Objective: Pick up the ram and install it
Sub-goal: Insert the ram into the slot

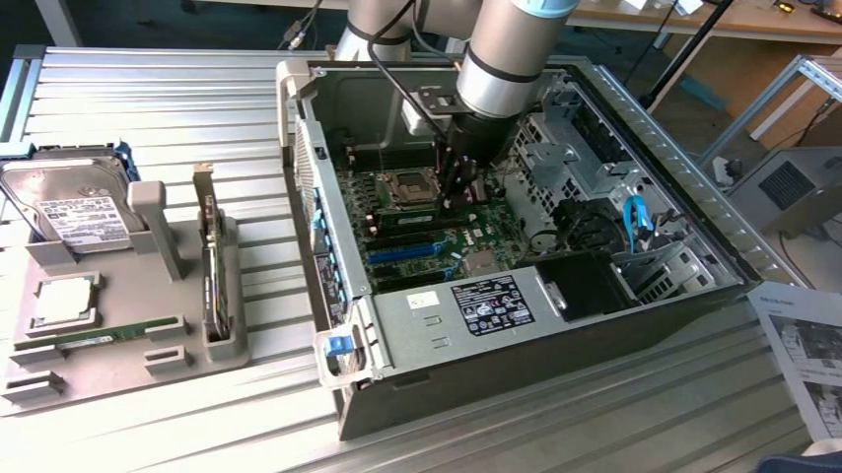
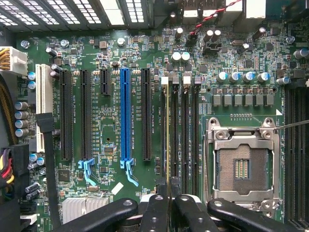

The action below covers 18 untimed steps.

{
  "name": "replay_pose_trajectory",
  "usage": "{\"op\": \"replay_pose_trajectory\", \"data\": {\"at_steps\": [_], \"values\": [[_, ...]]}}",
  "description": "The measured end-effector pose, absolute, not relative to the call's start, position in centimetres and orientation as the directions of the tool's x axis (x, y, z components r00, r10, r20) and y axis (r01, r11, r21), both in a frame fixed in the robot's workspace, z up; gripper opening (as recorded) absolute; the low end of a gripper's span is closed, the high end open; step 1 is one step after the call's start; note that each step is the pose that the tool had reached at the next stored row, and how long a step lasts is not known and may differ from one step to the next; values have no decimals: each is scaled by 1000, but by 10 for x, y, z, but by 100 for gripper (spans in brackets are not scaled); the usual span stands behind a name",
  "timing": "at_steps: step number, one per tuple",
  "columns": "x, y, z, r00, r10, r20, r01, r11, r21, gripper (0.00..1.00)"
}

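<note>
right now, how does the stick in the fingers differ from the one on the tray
The held stick stands on edge over the motherboard, between the fingers, showing a thin edge; the tray stick rests outside the case, showing a green side. Both are long and narrow.

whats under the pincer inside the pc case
Under the black pincer a thin green ram stick, seen edge-on, runs along the row of black memory slots on the green motherboard, beside the empty silver processor socket. The fingers cover the slots' near ends.
</note>
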State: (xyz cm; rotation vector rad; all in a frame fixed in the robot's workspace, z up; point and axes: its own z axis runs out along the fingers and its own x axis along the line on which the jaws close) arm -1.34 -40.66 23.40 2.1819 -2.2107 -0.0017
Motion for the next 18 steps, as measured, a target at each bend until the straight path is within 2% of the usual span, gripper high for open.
{"op": "replay_pose_trajectory", "data": {"at_steps": [18], "values": [[-13,-407,237,-8,-1000,24,-1000,9,26,12]]}}
